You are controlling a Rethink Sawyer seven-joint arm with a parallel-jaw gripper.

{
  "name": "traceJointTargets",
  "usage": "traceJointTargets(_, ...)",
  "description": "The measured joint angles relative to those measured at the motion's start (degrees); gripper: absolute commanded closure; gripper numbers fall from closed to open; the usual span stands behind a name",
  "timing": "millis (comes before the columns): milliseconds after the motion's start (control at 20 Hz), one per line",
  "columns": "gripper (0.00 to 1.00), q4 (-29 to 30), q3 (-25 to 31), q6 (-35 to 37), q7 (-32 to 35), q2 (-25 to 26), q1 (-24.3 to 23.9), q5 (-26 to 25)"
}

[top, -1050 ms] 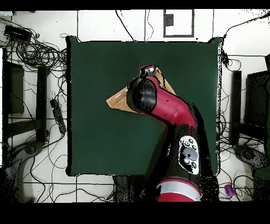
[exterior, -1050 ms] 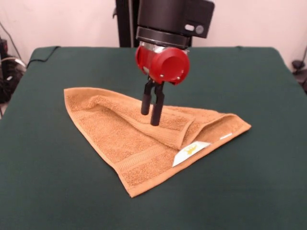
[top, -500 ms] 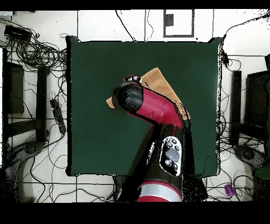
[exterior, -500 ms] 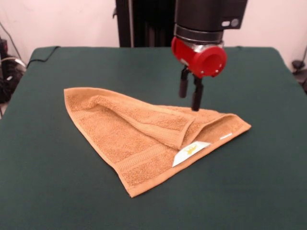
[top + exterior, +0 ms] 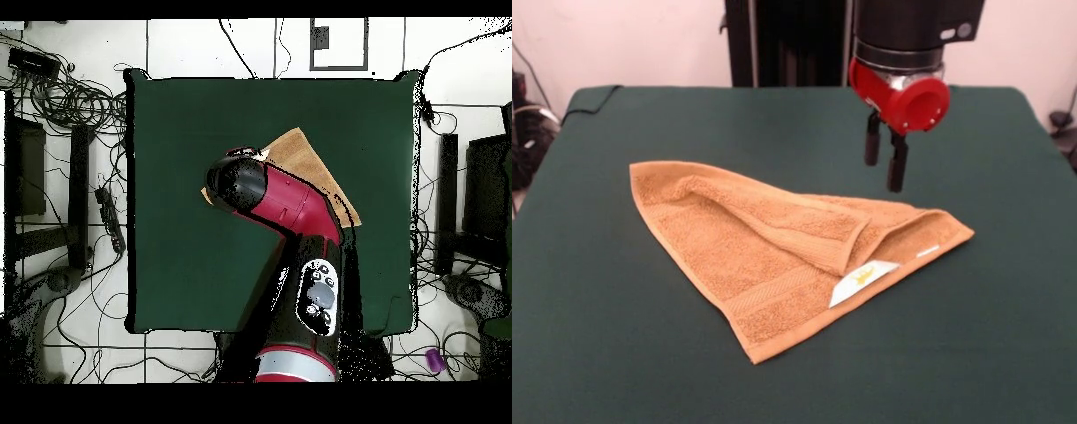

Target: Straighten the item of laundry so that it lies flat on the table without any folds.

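while the arm hides much towel overhead (folded), the pincer hangs open, empty.

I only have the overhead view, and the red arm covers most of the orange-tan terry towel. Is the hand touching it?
Observer: No. In the front view the hand hangs in the air by the far right part of the orange-tan terry towel, clear of the cloth.
Operator: Is the towel flat yet?
Observer: No. A flap is folded over its middle, leaving a roughly triangular shape on the dark green cloth table.
Operator: Where is the label?
Observer: The white label with the yellow mark lies face up at the towel's near right edge.
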Motion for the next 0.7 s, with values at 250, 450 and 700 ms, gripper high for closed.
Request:
traceJointTargets(250,0.00,0.2,0.0,0.0,0.0,0.2,0.0,2.1)
traceJointTargets(450,0.00,0.3,-1.5,-0.4,0.4,1.0,0.7,4.9)
traceJointTargets(700,0.00,0.4,-4.0,-0.9,2.1,2.9,1.8,7.1)
